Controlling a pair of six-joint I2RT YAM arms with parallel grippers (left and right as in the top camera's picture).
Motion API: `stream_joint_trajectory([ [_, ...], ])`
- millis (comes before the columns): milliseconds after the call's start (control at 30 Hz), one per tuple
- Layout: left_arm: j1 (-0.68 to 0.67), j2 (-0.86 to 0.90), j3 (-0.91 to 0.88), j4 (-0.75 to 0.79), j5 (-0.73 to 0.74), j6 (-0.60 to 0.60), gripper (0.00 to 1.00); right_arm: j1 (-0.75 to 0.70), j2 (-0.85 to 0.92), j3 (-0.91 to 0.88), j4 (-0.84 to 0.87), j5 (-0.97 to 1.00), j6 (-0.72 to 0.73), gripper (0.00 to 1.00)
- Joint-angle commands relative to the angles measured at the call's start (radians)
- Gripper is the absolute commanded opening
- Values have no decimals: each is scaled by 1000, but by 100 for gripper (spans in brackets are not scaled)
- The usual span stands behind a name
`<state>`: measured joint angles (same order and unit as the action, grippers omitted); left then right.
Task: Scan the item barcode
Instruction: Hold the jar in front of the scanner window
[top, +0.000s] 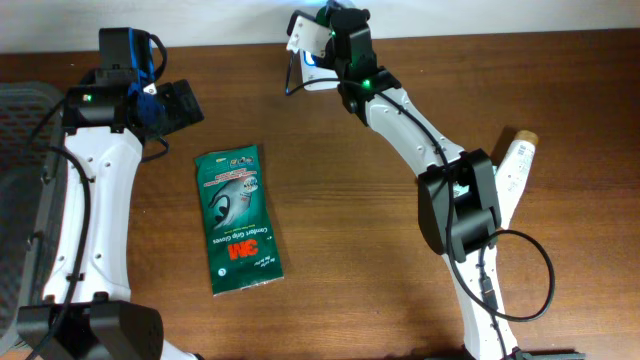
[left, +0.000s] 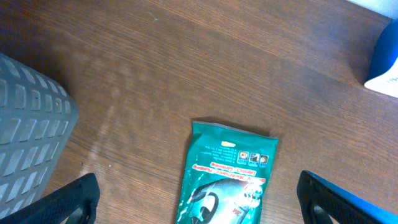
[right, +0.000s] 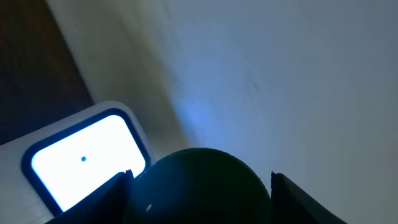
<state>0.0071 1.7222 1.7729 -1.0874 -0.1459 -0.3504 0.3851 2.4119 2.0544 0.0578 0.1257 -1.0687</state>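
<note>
The left end effector (left: 198, 186) is being held wide open above the table (top: 330, 200). The green glove packet (top: 238, 220) is lying flat on the table at its 8 o'clock. At the table's 12 o'clock edge, a round dark green object is being gripped by the right end effector (top: 322, 48). A grey basket (top: 18, 140) is sitting at 9 o'clock; its contents cannot be told.
</note>
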Motion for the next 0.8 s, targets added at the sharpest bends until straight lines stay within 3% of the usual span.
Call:
stream_joint_trajectory([
  [0, 3, -3, 10, 1, 3, 15, 99, 3, -14, 6, 29, -40, -27, 58],
  [467, 2, -3, 10, 1, 3, 15, 99, 53, -35, 6, 29, -52, -8, 59],
  [567, 3, -3, 10, 1, 3, 15, 99, 58, -63, 6, 27, -72, 84, 59],
  [767, 3, -3, 10, 1, 3, 15, 99, 59, -160, 6, -60, -129, 399, 59],
])
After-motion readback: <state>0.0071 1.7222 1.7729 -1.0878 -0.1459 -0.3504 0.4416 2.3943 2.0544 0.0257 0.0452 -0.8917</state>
